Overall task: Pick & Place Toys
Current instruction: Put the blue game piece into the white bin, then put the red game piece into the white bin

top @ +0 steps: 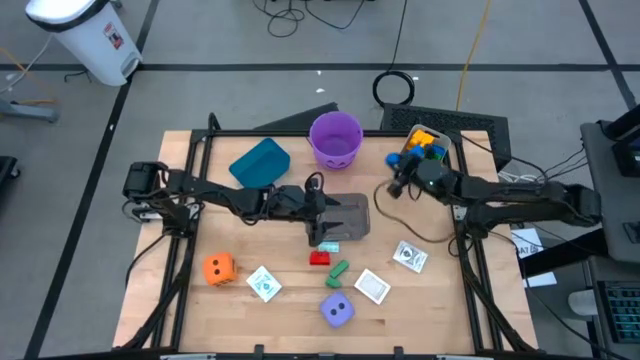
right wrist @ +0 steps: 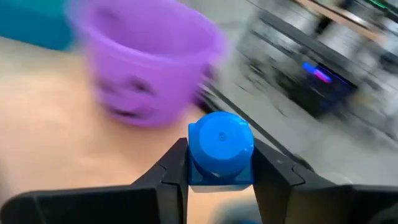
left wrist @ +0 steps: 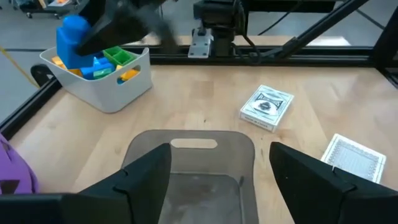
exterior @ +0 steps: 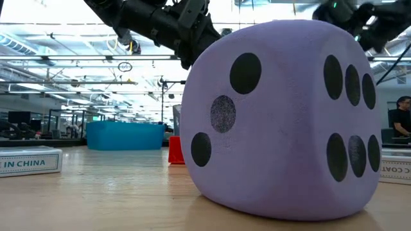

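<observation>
- The right end effector [right wrist: 221,177] is clamped on a blue block [right wrist: 221,152]. Pretty clearly that's why it hangs up in the air just beside the purple bucket [top: 335,138], on the side toward the white tub [left wrist: 109,84]. My guess is it lifted the block out of that tub and is carrying it toward a drop spot.
- The white tub sits well off to the right of the purple bucket and has more blue, green and yellow blocks in it.
- The left end effector [left wrist: 214,177] is spread wide with nothing in it, hovering over the dark gray tray [top: 345,215] just in front of the purple bucket. Looks like it's either just let go or is lining up for the next toy.
- In front of the tray, farther from the bucket, a red block [top: 319,258] and a green block [top: 337,270] lie loose on the table [top: 180,300].
- The purple die [top: 337,310] sits at the near edge, well away from the bucket. The orange die [top: 218,268] is off to its left.
- White cards [top: 372,286] are scattered around the dice, flat on the table.
- The teal bin [top: 260,162] sits just left of the purple bucket.
</observation>
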Available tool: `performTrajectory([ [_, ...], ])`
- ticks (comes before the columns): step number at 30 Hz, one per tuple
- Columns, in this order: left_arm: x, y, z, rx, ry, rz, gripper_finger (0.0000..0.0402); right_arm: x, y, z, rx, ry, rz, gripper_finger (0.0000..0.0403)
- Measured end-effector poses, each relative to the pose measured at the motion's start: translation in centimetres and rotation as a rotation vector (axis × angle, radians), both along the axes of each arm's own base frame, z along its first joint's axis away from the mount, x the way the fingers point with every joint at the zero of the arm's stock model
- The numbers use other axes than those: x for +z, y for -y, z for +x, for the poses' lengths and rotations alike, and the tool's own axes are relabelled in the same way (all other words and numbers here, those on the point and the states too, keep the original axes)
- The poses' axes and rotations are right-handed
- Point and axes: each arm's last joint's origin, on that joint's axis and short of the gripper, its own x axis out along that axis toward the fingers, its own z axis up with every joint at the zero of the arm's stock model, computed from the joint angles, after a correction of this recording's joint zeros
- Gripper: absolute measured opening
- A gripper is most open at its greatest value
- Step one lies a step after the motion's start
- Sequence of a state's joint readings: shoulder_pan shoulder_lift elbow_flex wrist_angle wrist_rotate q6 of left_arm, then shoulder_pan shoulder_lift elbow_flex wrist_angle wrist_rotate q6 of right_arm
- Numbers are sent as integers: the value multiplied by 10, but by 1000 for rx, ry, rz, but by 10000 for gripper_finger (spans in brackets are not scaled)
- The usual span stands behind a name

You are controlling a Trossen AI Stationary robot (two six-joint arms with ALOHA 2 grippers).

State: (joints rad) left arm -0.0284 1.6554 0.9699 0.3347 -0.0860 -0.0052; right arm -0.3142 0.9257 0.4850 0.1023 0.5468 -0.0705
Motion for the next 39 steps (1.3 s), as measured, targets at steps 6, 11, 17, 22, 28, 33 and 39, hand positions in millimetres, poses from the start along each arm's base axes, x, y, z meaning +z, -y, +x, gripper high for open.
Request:
performTrajectory([
  [6, 0, 0, 0, 0, 4, 0, 280, -25, 34, -24, -229, 32, 41, 98],
  [11, 1, 0, 0, 0, 6, 0, 280, -42, 55, -41, -296, 66, 81, 100],
  [17, 0, 0, 0, 0, 6, 1, 280, -53, 67, -48, -300, 133, 79, 118],
  [22, 0, 0, 0, 0, 6, 1, 280, -58, 66, -50, -294, 185, 29, 168],
  [28, 0, 0, 0, 0, 6, 1, 280, -59, 65, -51, -293, 188, 21, 235],
  [33, 0, 0, 0, 0, 6, 0, 280, -58, 63, -48, -266, 193, 14, 269],
  [39, 0, 0, 0, 1, 6, 1, 280, -48, 54, -43, -194, 215, -41, 277],
])
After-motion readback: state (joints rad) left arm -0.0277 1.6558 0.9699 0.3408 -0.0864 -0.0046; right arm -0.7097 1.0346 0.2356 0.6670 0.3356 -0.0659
